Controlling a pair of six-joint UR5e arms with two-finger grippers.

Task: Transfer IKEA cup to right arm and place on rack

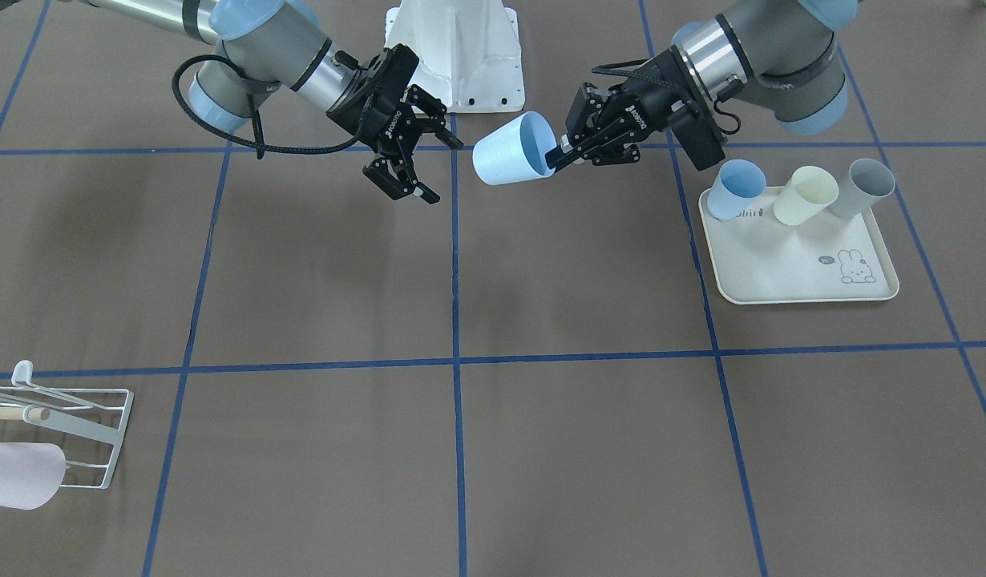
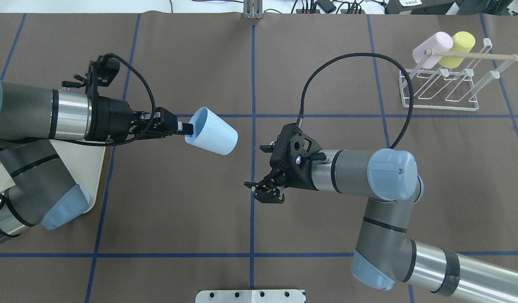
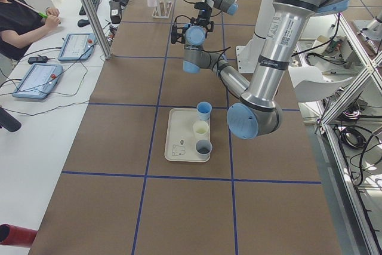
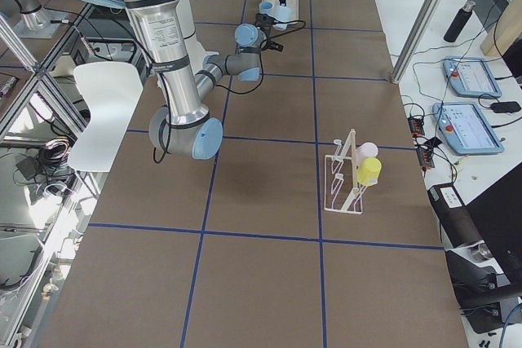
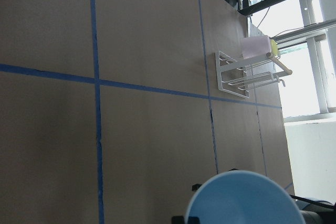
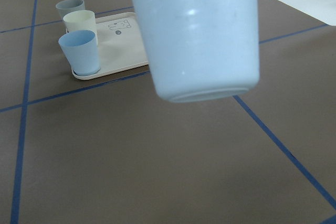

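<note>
— What looms nearest in our right wrist view?
— The light-blue cup (image 6: 194, 35), its base turned toward us, held in the air over the bench (image 2: 179, 202).
— Going left to right across our overhead view, what comes first?
— The left gripper (image 2: 184, 127), pinching the cup's rim, with one finger inside the mouth and one outside. The cup lies on its side, its mouth at that gripper and its base pointing toward the middle blue line.
— And next?
— The right gripper (image 2: 262, 191), jaws spread wide with nothing between them. It is near the cup's base but apart from it, a little closer to the robot's side.
— Farther right?
— The rack (image 2: 442, 108) stands at the far corner, well apart from both grippers. We see a pink cup (image 2: 431, 49) and a yellow cup (image 2: 459, 48) hanging on it.
</note>
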